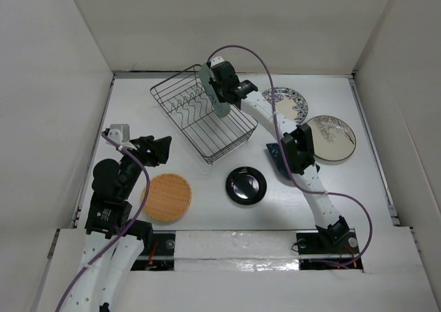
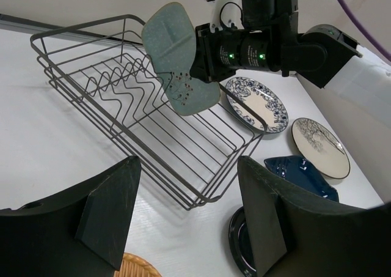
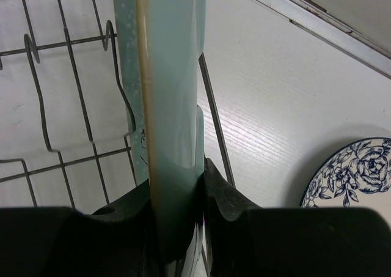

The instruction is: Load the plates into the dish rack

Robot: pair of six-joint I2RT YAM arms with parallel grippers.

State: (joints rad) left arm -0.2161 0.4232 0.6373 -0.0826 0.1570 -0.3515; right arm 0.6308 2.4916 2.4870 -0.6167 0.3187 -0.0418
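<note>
My right gripper (image 1: 219,86) is shut on the pale green plate (image 1: 213,90), held on edge above the right side of the silver wire dish rack (image 1: 180,93). The right wrist view shows the plate (image 3: 168,106) clamped between the fingers (image 3: 232,197), with rack wires (image 3: 73,93) below. The left wrist view shows the plate (image 2: 177,63) over the rack (image 2: 183,148). My left gripper (image 1: 162,149) is open and empty, left of the rack. On the table lie the tan woven disc (image 1: 167,197), black plate (image 1: 246,185), dark blue leaf plate (image 1: 277,157), blue-white floral plate (image 1: 291,104) and cream plate (image 1: 332,138).
White walls (image 1: 55,85) enclose the table on three sides. The right arm's elbow (image 1: 300,150) hangs over the dark blue plate. A purple cable (image 1: 262,64) arcs above the right arm.
</note>
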